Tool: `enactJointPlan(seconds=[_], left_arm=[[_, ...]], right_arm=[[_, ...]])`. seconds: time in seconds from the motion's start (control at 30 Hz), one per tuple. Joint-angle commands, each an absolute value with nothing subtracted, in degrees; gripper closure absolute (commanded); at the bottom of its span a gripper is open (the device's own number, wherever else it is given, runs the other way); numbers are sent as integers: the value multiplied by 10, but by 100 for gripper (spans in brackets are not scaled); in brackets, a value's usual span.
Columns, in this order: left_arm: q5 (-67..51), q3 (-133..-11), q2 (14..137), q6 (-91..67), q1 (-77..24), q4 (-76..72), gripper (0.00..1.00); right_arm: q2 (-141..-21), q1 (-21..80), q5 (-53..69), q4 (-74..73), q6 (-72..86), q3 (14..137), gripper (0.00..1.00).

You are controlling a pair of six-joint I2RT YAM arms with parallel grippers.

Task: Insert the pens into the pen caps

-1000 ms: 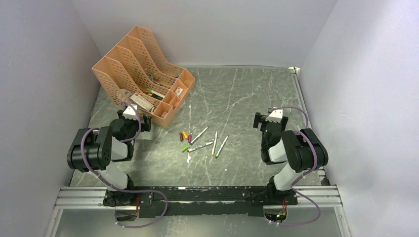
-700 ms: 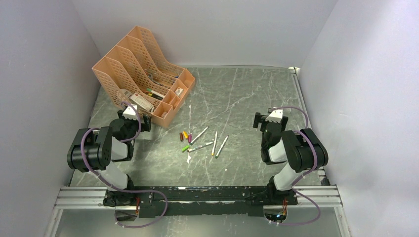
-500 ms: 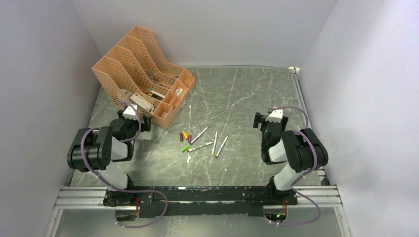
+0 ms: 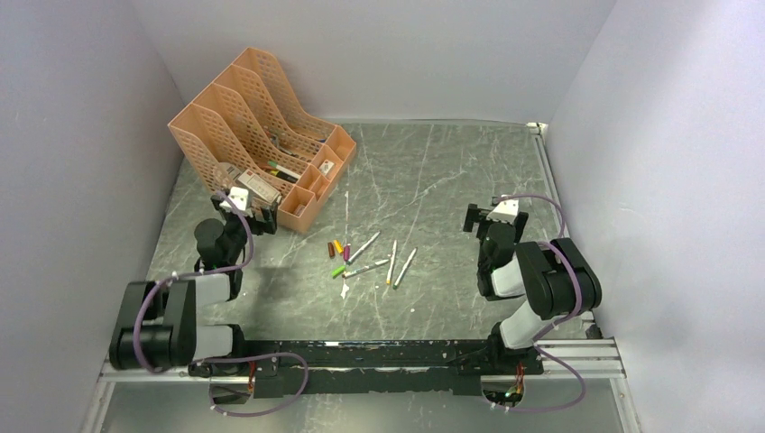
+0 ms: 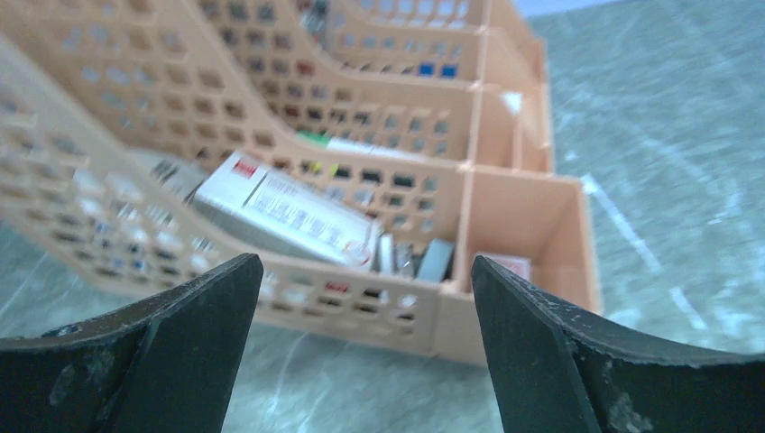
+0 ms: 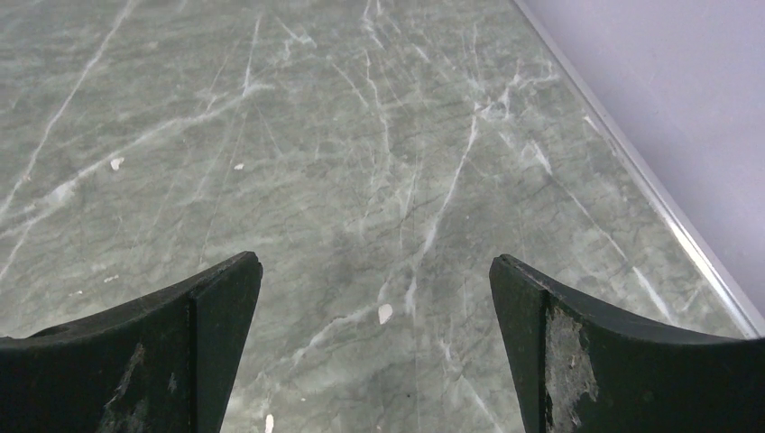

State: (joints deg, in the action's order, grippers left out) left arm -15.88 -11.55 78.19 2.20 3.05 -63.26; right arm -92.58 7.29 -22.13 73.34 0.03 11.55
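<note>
Several white pens [image 4: 364, 245] lie loose at the table's middle, with a few more [image 4: 391, 262] just to the right. Small pen caps lie left of them: orange [image 4: 337, 245], magenta [image 4: 346, 252] and green [image 4: 339, 270]. My left gripper [image 4: 244, 206] is open and empty, left of the pens, close to the front of the organiser; the left wrist view [image 5: 365, 361] shows only the organiser between its fingers. My right gripper [image 4: 492, 221] is open and empty, right of the pens, over bare table in the right wrist view [image 6: 374, 352]. None of the loose pens or caps show in either wrist view.
A peach perforated desk organiser [image 4: 262, 135] with boxes and small items stands at the back left; it fills the left wrist view [image 5: 505, 207]. A tiny white scrap [image 4: 344, 290] lies near the caps. Walls enclose the table on three sides.
My left arm has swung: its elbow dropped toward the near left edge and the gripper edged toward the organiser. The right arm, pens and caps have not moved.
</note>
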Motion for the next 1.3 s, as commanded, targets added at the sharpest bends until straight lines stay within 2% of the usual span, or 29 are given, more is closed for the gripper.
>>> enactJointPlan(seconds=[0.0,0.17,0.27,0.33,0.4,0.47,0.67,0.7,0.8,0.83,0.9,1.07,1.2,1.27], left_arm=[[-190,-156,701,-13,-5,-491,3],[-226,-212,613,-24,-47,-309,3],[-240,-223,576,-17,-100,-320,3],[-185,-258,588,-85,-129,-345,3],[-150,-361,645,-204,-133,-250,3],[-182,-491,743,-212,-143,-125,3],[-250,-681,1006,-165,-198,-105,2],[-263,-716,1042,-160,-206,-96,7],[-273,-836,1135,-149,-231,-60,30],[-274,-868,1164,-147,-240,-47,34],[-284,-937,1217,-139,-255,-12,39],[-269,-1034,1303,-121,-286,38,39],[-216,-1063,1350,-120,-288,64,76],[-180,-1067,1364,-113,-288,67,88]], right_arm=[[-904,70,-237,734,3,117,0],[-894,71,-248,735,5,113,0],[-863,73,-250,684,4,126,0],[-839,73,-240,642,-1,141,0],[-809,73,-205,591,-14,157,0],[-778,74,-175,554,-12,168,0],[-698,74,-132,510,38,183,0],[-691,74,-126,499,42,187,0],[-678,74,-120,473,50,193,0],[-675,74,-119,471,51,191,0],[-670,74,-120,473,53,182,0],[-667,73,-127,470,54,168,0],[-668,73,-136,466,50,166,0],[-669,74,-140,466,47,167,0]])
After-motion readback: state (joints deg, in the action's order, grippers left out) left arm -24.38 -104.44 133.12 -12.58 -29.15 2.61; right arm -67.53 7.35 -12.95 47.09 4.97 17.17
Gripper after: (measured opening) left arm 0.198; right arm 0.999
